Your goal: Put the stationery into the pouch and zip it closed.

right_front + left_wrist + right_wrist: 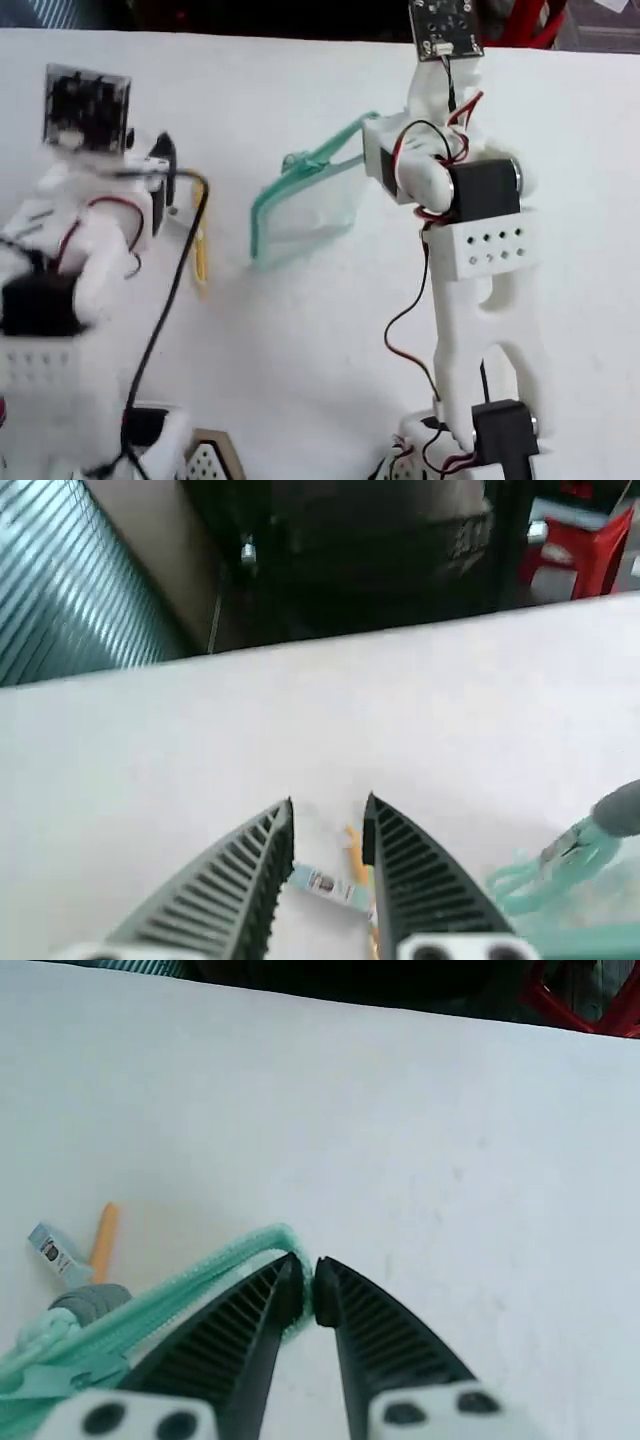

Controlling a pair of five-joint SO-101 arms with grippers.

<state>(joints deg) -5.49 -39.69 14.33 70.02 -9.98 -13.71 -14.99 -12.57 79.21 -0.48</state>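
Right claw (pixel 307 1282) tight on pouch (pixel 185 1282) edge; left claw (pixel 328 815) over orange pen (pixel 352 845)

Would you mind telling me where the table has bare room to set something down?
Bare table lies on the pouch's near side, between the left arm and right arm, and right of the right arm. It is crowded between the left gripper and the pouch, where the pencil lies; the right gripper pinches the pouch's rim.
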